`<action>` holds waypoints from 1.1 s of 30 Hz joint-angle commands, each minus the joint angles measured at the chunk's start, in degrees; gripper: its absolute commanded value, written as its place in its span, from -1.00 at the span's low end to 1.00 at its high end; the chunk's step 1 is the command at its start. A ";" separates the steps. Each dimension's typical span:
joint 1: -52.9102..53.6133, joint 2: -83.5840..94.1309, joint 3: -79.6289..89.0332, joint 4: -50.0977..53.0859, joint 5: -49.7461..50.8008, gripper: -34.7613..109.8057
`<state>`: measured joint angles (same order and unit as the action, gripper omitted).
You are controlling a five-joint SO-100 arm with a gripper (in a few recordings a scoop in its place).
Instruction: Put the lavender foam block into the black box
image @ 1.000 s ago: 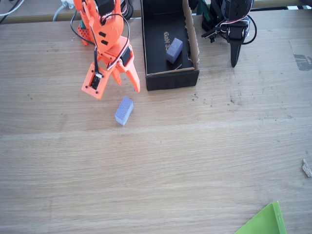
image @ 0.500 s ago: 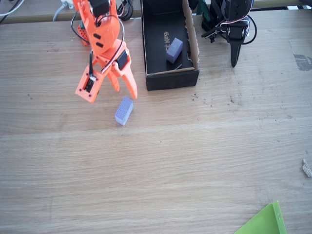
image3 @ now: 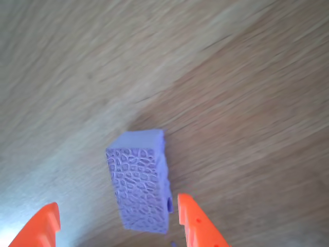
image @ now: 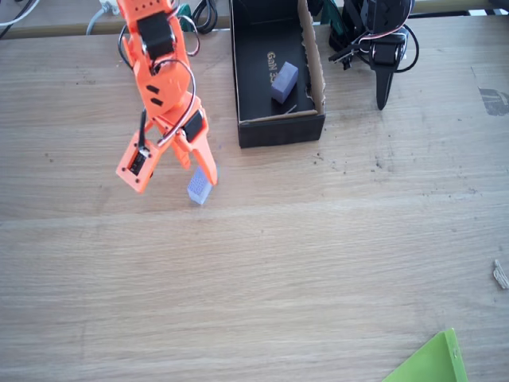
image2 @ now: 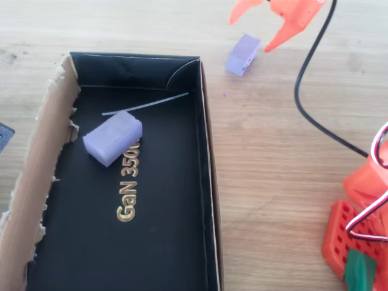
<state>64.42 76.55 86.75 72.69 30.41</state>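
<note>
On the wooden tabletop (image: pixel 318 263), the spread end effector (image3: pixel 115 221) should centre astride the lavender foam block (image3: pixel 140 180), descend squarely, then pinch its long sides.

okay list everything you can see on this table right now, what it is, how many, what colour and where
lavender foam block: one, lavender, on the bare table in front of the box's near wall in the fixed view, between the open fingers in the wrist view
second lavender block: one, lavender, lying inside the black box beside the lettering
black box: one, black with a brown raw-cardboard side wall, at the table's far edge in the fixed view
wooden table: one, light wood
green sheet: one, light green, bottom right corner of the fixed view
black cable: one, black, running across the table to the right of the box in the overhead view
gripper: one, orange, open, straddling the lavender foam block
</note>
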 commanded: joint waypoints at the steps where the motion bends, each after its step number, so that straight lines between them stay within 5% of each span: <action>1: 0.88 0.00 -2.90 -0.70 0.35 -0.10; 13: 0.97 -4.66 -5.54 -1.85 -0.70 -0.13; 21: 1.32 -5.45 -6.59 -1.85 0.53 -0.52; 33: 0.79 -5.27 -7.29 -0.53 2.29 -0.52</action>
<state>64.60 70.49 81.74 71.54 31.46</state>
